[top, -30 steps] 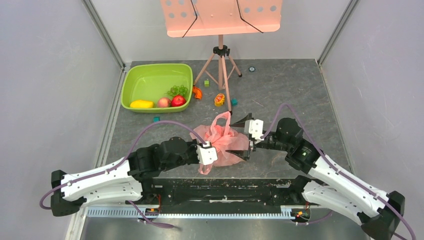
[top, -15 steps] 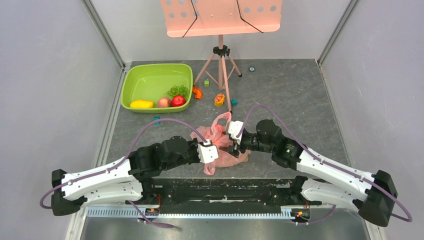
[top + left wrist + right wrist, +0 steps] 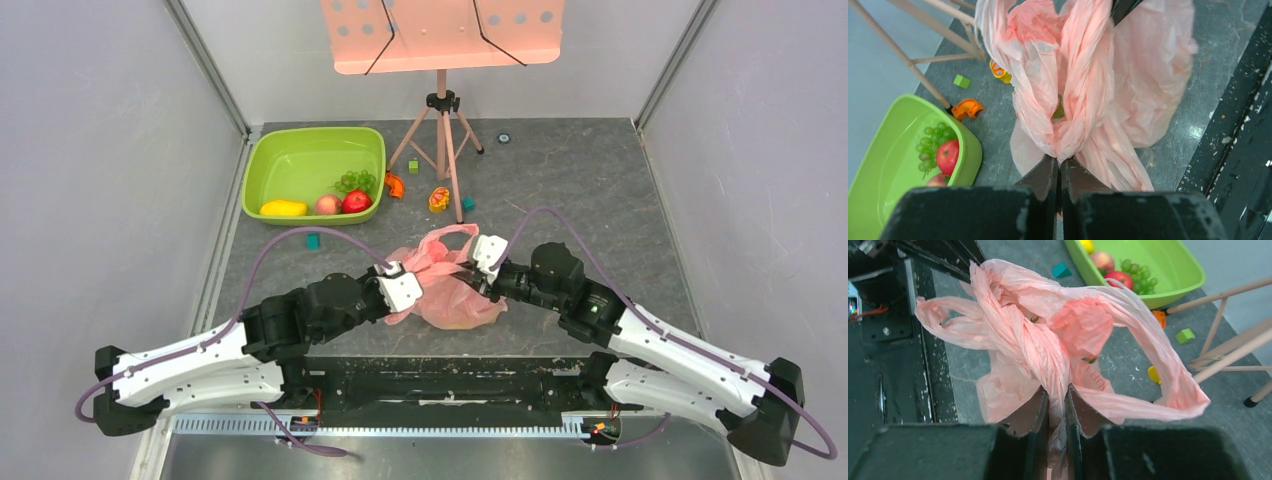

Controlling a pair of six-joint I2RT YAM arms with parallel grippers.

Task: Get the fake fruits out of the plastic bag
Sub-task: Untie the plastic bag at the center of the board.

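Note:
The pink plastic bag [image 3: 447, 290] is held up crumpled over the grey table between my two arms. My left gripper [image 3: 402, 288] is shut on a bunched fold at the bag's left side, seen up close in the left wrist view with the left gripper [image 3: 1059, 161] pinching the plastic bag [image 3: 1148, 65]. At the bag's right side, my right gripper [image 3: 484, 268] holds a twisted strand; the right wrist view shows the right gripper [image 3: 1057, 391] shut on the plastic bag [image 3: 1018, 340]. Fake fruits lie in the green basin [image 3: 290, 150]: a yellow mango [image 3: 284, 208], a peach [image 3: 327, 205], a red apple [image 3: 356, 201]. Whatever the bag holds is hidden.
A pink music stand on a tripod [image 3: 441, 140] stands behind the bag. Small blocks lie around its feet: a teal cube [image 3: 313, 240], a green cube [image 3: 413, 166], an orange piece [image 3: 396, 186], a yellow toy [image 3: 438, 199]. Grey walls close in on both sides.
My right gripper has moved in from the right onto the bag and shut on it. The left gripper has carried its fold a little left and back, spreading the bag.

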